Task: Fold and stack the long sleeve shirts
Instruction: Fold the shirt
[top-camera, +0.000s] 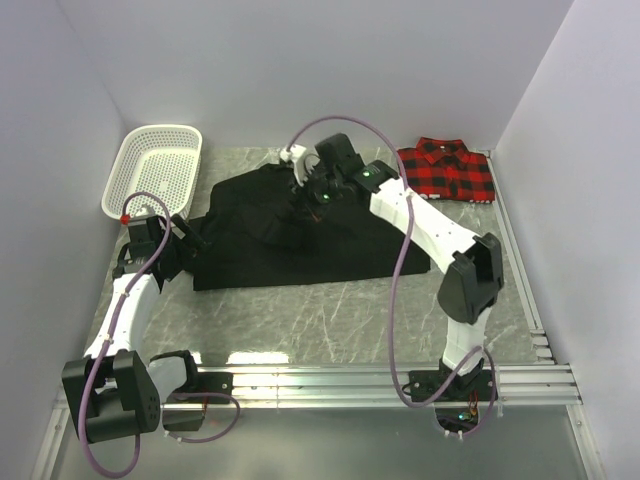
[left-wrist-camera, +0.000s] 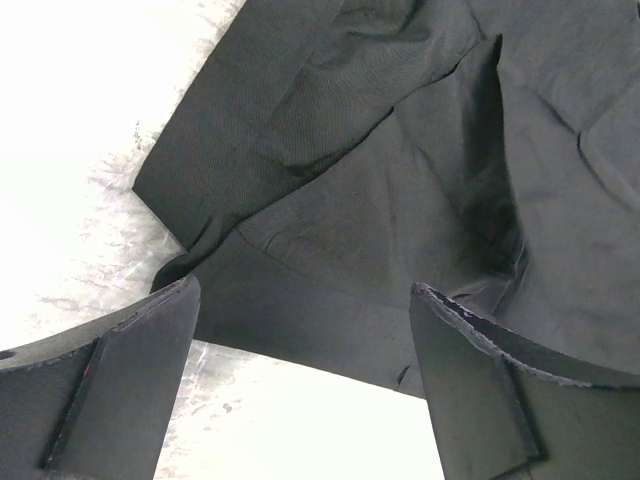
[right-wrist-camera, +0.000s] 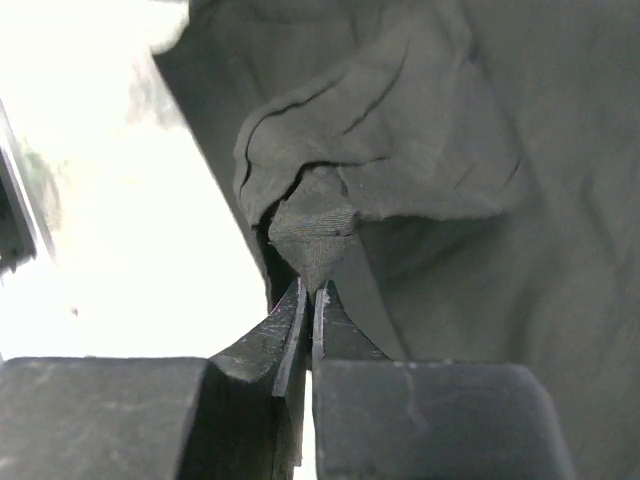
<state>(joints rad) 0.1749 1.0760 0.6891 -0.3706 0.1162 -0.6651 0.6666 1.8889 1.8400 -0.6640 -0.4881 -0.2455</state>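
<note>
The black shirt (top-camera: 290, 240) lies spread on the middle of the table. My right gripper (top-camera: 308, 203) is shut on a pinched fold of the black shirt (right-wrist-camera: 312, 240) near its middle and holds that fold high above the table. My left gripper (top-camera: 188, 233) is open and empty at the shirt's left edge, just short of the black cloth (left-wrist-camera: 400, 200), with the hem between its fingers (left-wrist-camera: 130, 380) in the left wrist view. The red-and-black plaid shirt (top-camera: 447, 168) lies folded at the back right corner.
A white mesh basket (top-camera: 153, 168) stands at the back left, close behind my left gripper. White walls close in the table on three sides. A metal rail (top-camera: 400, 380) runs along the near edge and down the right side.
</note>
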